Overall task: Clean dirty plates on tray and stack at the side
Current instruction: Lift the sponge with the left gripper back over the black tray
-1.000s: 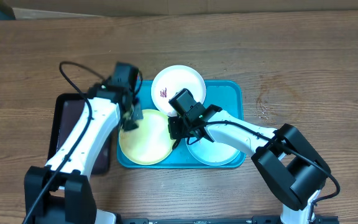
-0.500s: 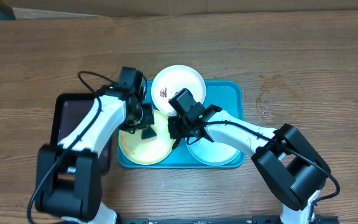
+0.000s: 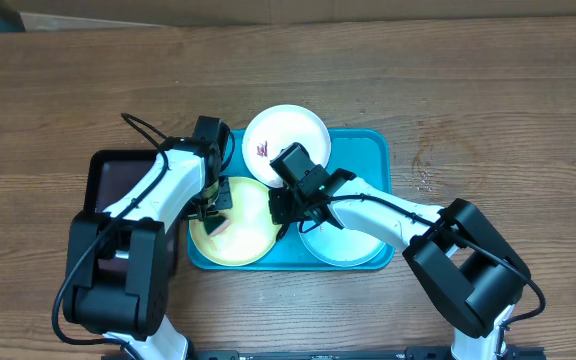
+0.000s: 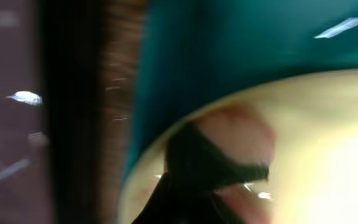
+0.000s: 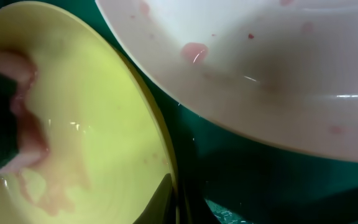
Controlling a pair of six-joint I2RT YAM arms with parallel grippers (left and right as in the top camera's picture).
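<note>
Black tray (image 3: 113, 195) sat at the far left, just beside the turquoise tray (image 3: 373, 150), with nothing visibly stacked on it.

Left gripper (image 3: 213, 208) was fully closed on a dark sponge (image 4: 210, 165), which pressed on the left part of the yellow-green plate (image 3: 243, 235). The left wrist view was badly blurred, consistent with fast motion. Over the last second this gripper had gone from the plate's left rim toward its middle and back to the left – a scrubbing stroke. A pinkish film (loosened smear, I judged) lay on the plate around the sponge.

Right gripper (image 3: 286, 212) had not moved in that time. Its fingers were closed on the yellow-green plate's right rim, pinning the plate for the scrub; the right wrist view showed the tips at the rim.

White plate (image 3: 293, 130) lay at the far edge of the turquoise tray, partly overhanging it, with a red smear still on it. Pale blue plate (image 3: 343, 245) lay at the near right, partly hidden under the right arm.

Judgement: cleaning of the first plate was in hand – two plates were untouched and all three remained on the turquoise tray, so stacking had not begun.
</note>
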